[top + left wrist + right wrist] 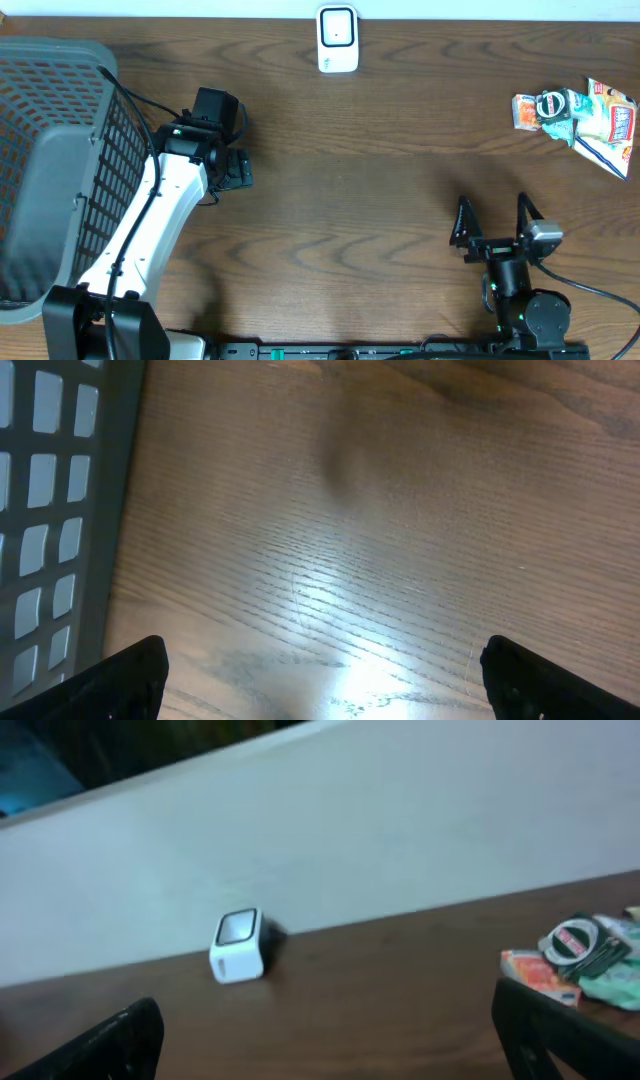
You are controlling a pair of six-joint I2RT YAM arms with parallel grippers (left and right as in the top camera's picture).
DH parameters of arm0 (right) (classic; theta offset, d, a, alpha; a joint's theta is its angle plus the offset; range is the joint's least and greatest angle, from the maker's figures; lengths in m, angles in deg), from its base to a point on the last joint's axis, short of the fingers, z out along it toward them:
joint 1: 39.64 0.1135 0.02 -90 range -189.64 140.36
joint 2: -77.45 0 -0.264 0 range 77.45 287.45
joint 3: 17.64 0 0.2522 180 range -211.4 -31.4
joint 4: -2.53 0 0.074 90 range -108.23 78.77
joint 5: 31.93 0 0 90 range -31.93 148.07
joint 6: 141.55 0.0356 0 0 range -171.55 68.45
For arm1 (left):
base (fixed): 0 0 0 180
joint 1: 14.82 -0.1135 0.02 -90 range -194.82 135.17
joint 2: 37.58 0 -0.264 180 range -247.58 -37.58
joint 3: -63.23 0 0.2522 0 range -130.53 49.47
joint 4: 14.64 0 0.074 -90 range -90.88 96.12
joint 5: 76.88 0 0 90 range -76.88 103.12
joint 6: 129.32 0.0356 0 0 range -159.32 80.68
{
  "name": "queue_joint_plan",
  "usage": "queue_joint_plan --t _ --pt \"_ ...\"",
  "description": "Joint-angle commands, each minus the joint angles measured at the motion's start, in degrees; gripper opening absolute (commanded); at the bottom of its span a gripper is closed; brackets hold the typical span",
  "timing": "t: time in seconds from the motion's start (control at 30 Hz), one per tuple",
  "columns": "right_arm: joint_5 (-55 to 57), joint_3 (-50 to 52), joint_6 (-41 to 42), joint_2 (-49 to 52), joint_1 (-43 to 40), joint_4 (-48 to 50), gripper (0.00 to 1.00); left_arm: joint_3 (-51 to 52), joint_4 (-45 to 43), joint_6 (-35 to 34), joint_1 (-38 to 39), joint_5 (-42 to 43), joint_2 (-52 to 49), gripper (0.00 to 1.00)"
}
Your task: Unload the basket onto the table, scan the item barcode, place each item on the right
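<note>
By the pale wall [400,840], scanner [238,948] on table [400,995]

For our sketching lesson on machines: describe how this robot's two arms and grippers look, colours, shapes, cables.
The left arm has a white shell, black joints and a black cable along it; the left gripper is black. The right arm is black with green lights, a grey wrist block and a black cable; the right gripper has two black tapered fingers.
</note>
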Motion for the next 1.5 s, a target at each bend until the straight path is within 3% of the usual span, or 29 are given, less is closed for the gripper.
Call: queue_joint_plan --t 0.0,0.33,0.97,1.47 --pt "0.7 1.6 0.7 -0.8 -1.4 0.9 0.99 -0.2 0.3 -0.3 -0.3 -0.5 0.7 0.98" --pt "3.5 1.6 0.6 -0.8 -2.3 -10.4 0.99 -0.2 0.3 -0.3 -0.3 -0.5 0.7 0.98" --pt "2.6 1.6 -12.9 -0.8 -2.2 -10.5 0.99 -0.2 0.3 -0.3 -0.3 -0.5 0.7 0.98" --pt "2.5 1.6 -10.8 -0.8 -2.2 -10.3 0.99 -0.2 0.3 -0.3 -0.3 -0.5 0.7 0.98"
